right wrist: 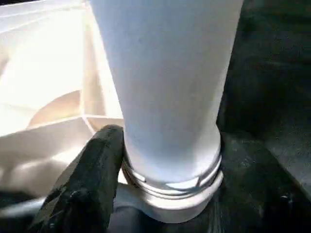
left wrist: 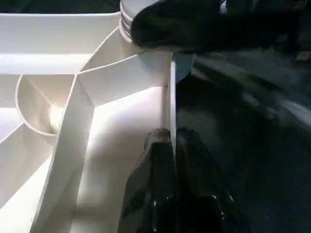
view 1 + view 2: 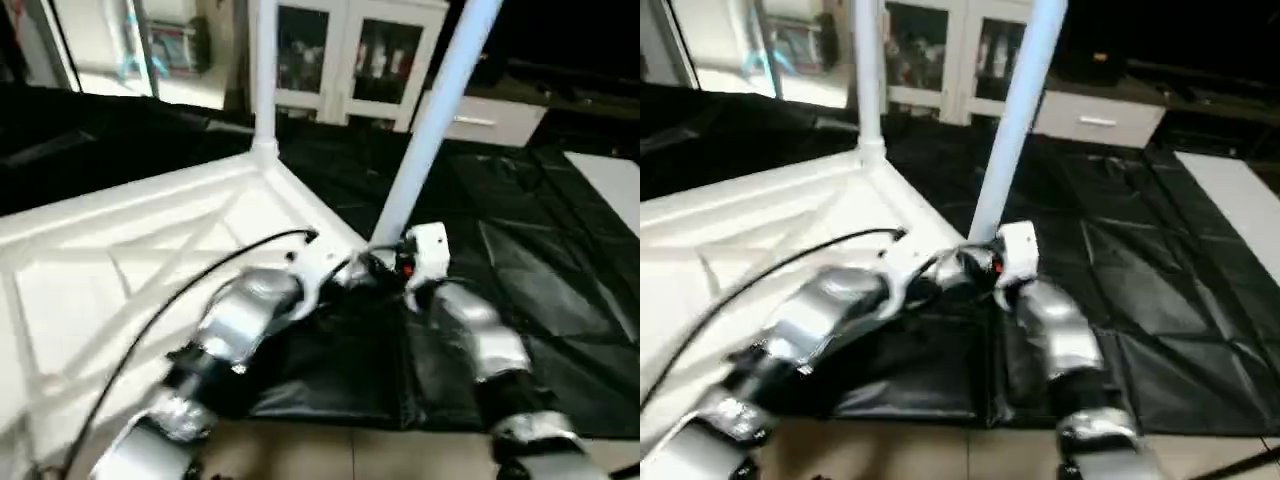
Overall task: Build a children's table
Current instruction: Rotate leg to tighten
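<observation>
The children's table lies upside down: its white ribbed top (image 3: 120,260) rests on a black mat. One white leg (image 3: 265,70) stands upright in the far corner socket. A second leg (image 3: 430,120) leans to the right from the near corner socket (image 1: 170,194). My right gripper (image 1: 165,165) is closed around this leg's base, one black finger (image 1: 97,165) pressed against it; the other finger is on the tube's other side. My left gripper (image 2: 172,133) is shut on the top's thin rim wall (image 2: 171,97), just beside that corner.
The black mat (image 3: 520,270) spreads to the right and behind the top. White cabinets with glass doors (image 3: 350,50) and a low white drawer unit (image 3: 490,120) stand at the back. Tan floor (image 3: 380,455) runs along the near edge. A black cable (image 3: 180,290) runs beside my left forearm.
</observation>
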